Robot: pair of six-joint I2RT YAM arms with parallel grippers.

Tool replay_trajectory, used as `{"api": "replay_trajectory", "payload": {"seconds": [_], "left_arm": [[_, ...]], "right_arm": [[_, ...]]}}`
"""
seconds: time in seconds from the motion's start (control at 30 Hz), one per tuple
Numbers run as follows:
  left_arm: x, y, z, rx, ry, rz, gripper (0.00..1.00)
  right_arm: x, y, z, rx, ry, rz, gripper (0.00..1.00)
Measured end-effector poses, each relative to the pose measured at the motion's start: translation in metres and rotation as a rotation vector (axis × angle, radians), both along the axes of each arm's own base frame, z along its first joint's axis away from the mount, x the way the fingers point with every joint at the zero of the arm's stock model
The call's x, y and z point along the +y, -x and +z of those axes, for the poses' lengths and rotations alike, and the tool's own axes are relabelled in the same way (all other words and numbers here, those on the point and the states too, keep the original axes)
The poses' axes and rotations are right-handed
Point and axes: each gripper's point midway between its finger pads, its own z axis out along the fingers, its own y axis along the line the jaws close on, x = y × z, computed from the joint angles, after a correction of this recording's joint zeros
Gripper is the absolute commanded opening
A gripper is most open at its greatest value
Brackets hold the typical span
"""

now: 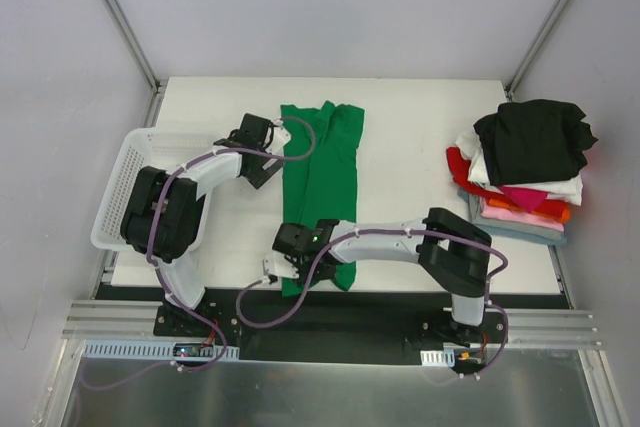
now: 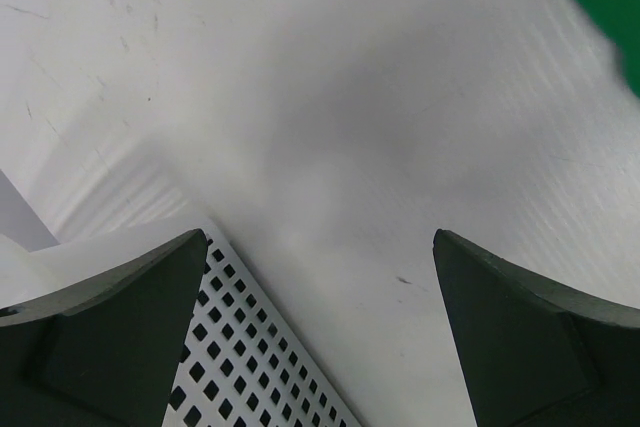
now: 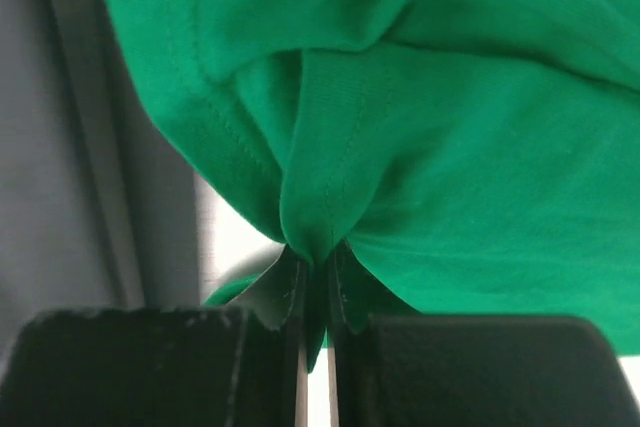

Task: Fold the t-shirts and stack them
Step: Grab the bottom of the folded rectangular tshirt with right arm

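Right wrist view: right hand pinched shut on the near hem of the green t-shirt, which lies lengthwise on the desk just right of the basket. Left hand wide open, empty. Cloth looks soft, light, floppy; best gripped at hem corners.

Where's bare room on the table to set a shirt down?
Free: white tabletop between the bright green cloth t-shirt and the multicoloured stack of t-shirts. Crowded: left, by the white plastic mesh basket and open left claw; near edge, where the right claw pinches green cloth.
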Motion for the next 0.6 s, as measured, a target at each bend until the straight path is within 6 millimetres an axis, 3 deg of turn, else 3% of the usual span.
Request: {"api": "replay_trajectory", "payload": {"seconds": [0.27, 0.4, 0.6], "left_arm": [[0.003, -0.011, 0.007, -0.028, 0.006, 0.014, 0.96], [0.003, -0.011, 0.007, -0.028, 0.006, 0.014, 0.96], [0.003, -0.011, 0.007, -0.029, 0.008, 0.013, 0.96]], "right_arm": [[-0.002, 0.075, -0.001, 0.099, 0.034, 0.144, 0.01], [-0.004, 0.07, 0.001, 0.061, 0.043, 0.133, 0.01], [0.0, 0.04, 0.017, -0.061, 0.048, 0.09, 0.01]]}}
